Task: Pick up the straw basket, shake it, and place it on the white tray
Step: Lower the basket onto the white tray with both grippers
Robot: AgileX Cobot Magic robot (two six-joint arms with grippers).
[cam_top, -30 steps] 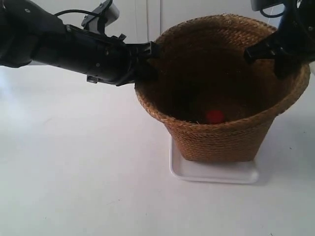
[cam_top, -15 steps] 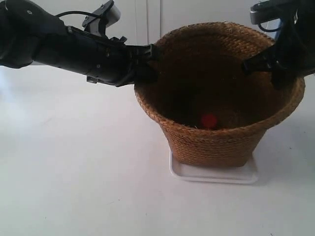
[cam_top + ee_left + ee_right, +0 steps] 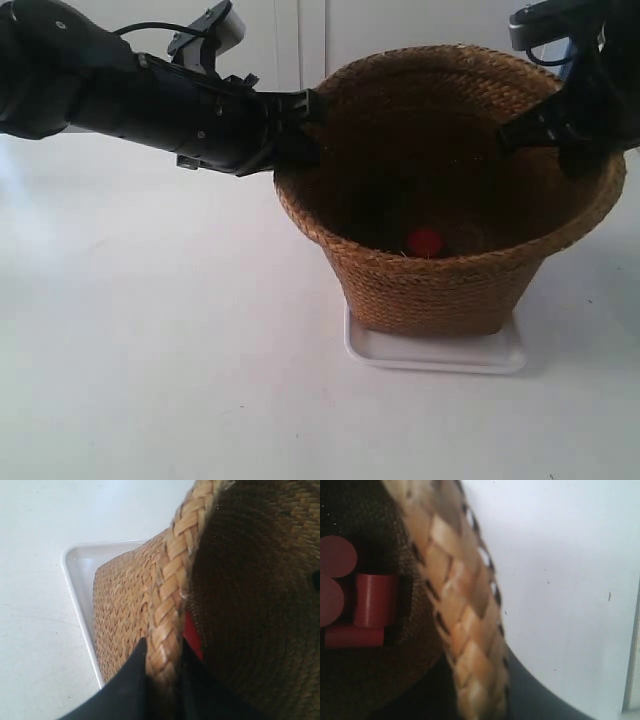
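Observation:
The straw basket (image 3: 440, 280) stands upright with its base on the white tray (image 3: 440, 354). In the left wrist view my left gripper (image 3: 162, 651) is shut on the braided rim of the basket (image 3: 172, 570), one finger outside and one inside, and a corner of the tray (image 3: 75, 565) shows beside the wall. My right gripper (image 3: 477, 676) is shut on the rim of the basket (image 3: 455, 605) in the same way. In the exterior view the gripper at that view's left (image 3: 300, 125) and the gripper at its right (image 3: 545, 120) pinch opposite sides of the rim.
Red pieces lie on the basket's dark floor (image 3: 425, 241), also visible as red cylinders (image 3: 375, 600) and a red edge (image 3: 192, 635). The white tabletop (image 3: 150, 350) spreads around the tray. A white wall or cabinet (image 3: 300, 40) stands behind.
The basket has shifted slightly to the exterior view's left and settled lower on the tray, only my right gripper moving down with it. The red piece inside slid a little left.

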